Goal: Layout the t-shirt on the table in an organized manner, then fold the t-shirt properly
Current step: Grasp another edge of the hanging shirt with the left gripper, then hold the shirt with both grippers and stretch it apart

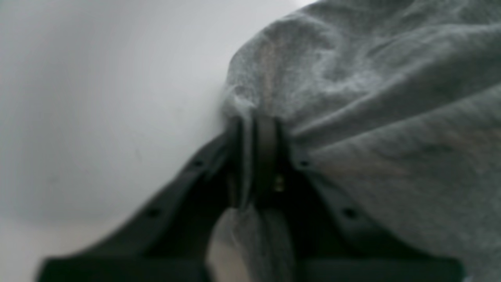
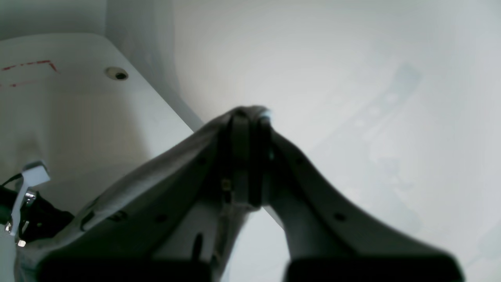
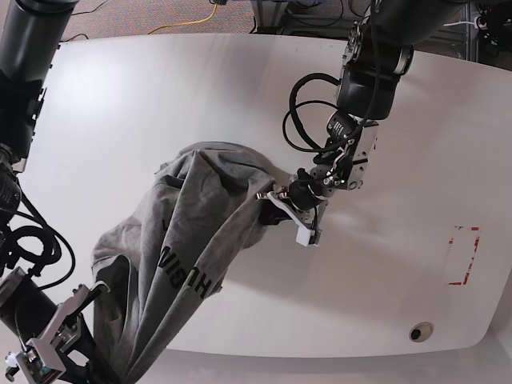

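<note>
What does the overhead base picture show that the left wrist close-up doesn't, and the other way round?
Only the base view shows both arms, the whole bunched t-shirt with its black lettering, stretched between them, the red outline mark and a round hole in the table.

Only the left wrist view shows the left gripper up close, its jaws shut on a pinched fold of grey fabric.

Both show the grey t-shirt, the white table and the left gripper gripping the cloth.

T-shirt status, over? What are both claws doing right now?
Left claw shut on t-shirt. Right claw shut on its other end. Shirt bunched, stretched over table. Nothing in the way.
</note>
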### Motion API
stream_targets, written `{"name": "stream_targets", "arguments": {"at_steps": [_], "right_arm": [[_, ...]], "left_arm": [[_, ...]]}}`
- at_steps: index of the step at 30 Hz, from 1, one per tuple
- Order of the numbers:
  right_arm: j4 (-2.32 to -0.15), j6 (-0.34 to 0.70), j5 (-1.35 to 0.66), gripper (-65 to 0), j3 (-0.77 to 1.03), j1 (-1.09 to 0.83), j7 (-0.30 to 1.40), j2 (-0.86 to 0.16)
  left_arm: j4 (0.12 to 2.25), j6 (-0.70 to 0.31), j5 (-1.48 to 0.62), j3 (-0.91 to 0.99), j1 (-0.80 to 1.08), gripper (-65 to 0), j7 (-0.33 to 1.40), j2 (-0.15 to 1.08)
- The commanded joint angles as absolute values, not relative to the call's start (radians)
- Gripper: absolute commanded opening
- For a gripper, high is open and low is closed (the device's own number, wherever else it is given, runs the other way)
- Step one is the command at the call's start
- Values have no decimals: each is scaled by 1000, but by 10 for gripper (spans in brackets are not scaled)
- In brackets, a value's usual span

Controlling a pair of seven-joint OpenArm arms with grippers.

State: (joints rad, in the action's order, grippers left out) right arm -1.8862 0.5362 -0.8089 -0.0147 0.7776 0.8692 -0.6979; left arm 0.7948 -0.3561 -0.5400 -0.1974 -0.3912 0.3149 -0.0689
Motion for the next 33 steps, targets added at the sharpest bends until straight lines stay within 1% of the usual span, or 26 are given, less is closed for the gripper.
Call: {"name": "stream_targets", "arguments": {"at_steps": [1,12,16,22,29,33], "right_arm": [[-1897,529,-812,-650,-4,809,835,-713],[-1893,529,-809,-650,-4,812,835,-714],[-1880,529,-803,-650,-4,816,835,-714],[-1825,529,-803,-650,-4,831,834,-713],[-1732,529,-803,-650,-7,839,829,-713],[-1684,529,-803,-650,-8,849,825,-711]], "left_arm": [[809,-364,-550,-197,-429,-650,297,-74],[839,-364,-555,-193,-427,-650,297,-70],[931,-364,-555,-186,-421,-650,297,-56],[1104,-364,-553,-156,-394,-650,300,12],[1325,-364,-555,-145,-390,-650,302,116],[1415,-364,-555,-145,-392,-650,302,177]]}}
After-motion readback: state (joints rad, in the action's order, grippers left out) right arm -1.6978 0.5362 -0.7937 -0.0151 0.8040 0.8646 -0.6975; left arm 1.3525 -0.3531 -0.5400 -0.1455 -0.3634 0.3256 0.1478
